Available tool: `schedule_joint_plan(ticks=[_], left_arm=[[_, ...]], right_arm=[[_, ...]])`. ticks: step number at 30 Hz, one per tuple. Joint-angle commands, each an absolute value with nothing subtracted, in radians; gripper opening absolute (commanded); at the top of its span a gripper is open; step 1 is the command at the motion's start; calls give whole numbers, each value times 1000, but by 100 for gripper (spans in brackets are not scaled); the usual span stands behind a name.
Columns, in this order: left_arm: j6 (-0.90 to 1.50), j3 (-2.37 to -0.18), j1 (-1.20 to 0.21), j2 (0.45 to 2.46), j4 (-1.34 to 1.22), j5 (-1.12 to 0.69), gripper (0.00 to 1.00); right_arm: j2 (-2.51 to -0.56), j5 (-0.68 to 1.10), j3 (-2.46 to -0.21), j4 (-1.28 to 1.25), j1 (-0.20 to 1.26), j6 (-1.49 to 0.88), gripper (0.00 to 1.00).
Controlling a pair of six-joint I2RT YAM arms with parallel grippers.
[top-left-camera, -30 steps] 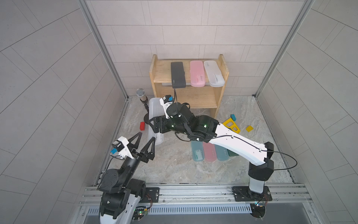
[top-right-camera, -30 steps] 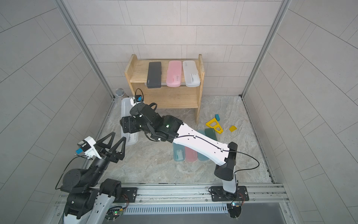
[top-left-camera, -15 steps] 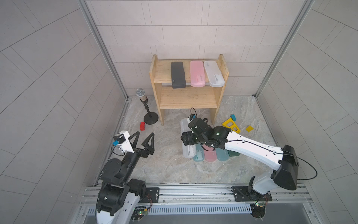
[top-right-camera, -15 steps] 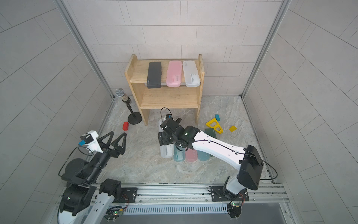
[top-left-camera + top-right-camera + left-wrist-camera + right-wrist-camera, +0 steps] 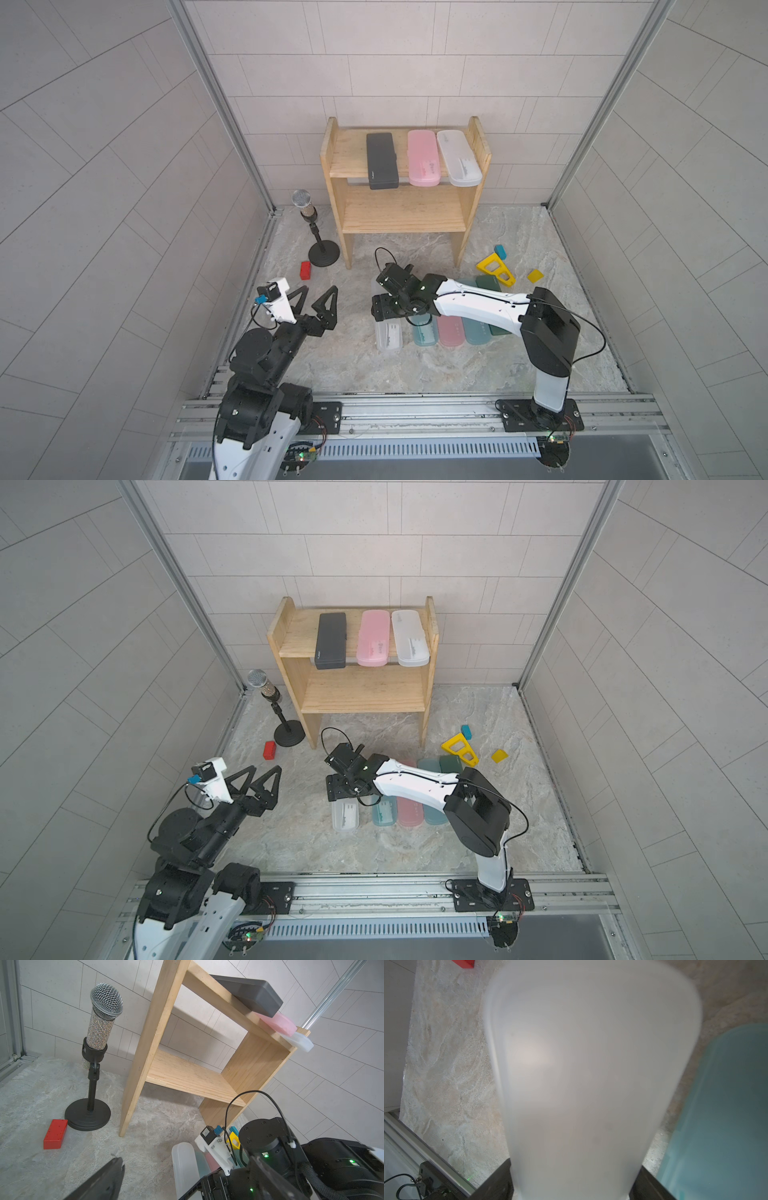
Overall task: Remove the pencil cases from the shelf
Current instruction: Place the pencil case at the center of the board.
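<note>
In both top views the white right arm (image 5: 478, 301) stretches across the middle of the frame and covers the far ends of the row of pencil cases on the marble floor (image 5: 415, 374). The light teal case (image 5: 424, 336), the pink floor case (image 5: 451, 332) and the second teal case (image 5: 478, 330) therefore show only their near halves. The dark green case (image 5: 490, 284) is little more than a strip behind the forearm. At the left end of that row lies the frosted white case (image 5: 388, 338), its far half under the right gripper (image 5: 384, 309), which points down at center frame with its fingertips hidden beneath its own wrist body. The right wrist view is almost filled by this blurred case, and only two dark finger stubs (image 5: 497, 1183) show. They hug its long edges with no gap to be seen, so the jaws are clamped across its width. The case seems to rest on the floor, though the blur leaves that uncertain. The left gripper (image 5: 313, 297), lower left of center, is spread wide and holds nothing; the left wrist view shows both fingertips. On the shelf (image 5: 399, 210), upper center, the top tier carries the black case (image 5: 381, 161), the pink shelf case (image 5: 423, 158) and the white shelf case (image 5: 459, 158) side by side, front ends overhanging the edge.
</note>
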State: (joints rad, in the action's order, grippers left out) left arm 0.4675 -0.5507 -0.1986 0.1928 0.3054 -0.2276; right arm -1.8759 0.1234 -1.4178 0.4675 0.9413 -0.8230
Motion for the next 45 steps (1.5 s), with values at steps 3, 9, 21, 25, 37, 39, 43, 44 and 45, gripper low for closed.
schedule_joint_plan(ticks=[3,9,21,25,37,39,43,44,45], left_arm=[[467,-554,-198,196,286,-238,100],[473,-546,-198,207,269,-236,100],[479,-544,-198,202,278,-235,100],[492,-545,-198,197,279,-232,100],[512,-550,-198,201,270,-238,100],[514,-553,-199,202,270,-238,100],[512,-564,-198,207,273,-241,100],[514,-566,-198,209,274,-241,100],[513,-569,-198,211,274,-243,100]], right_arm=[[-1906,123,-1444,478,927,-832,54],[-1916,114,-1431,499,907,-816,56],[-1930,78,-1381,488,887,-806,58],[-1947,67,-1383,482,879,-797,61],[-1958,45,-1421,501,862,-775,86],[-1952,46,-1441,514,864,-767,88],[-1937,39,-1459,525,865,-761,96],[-1932,36,-1460,525,867,-759,97],[-1925,34,-1462,525,868,-758,99]])
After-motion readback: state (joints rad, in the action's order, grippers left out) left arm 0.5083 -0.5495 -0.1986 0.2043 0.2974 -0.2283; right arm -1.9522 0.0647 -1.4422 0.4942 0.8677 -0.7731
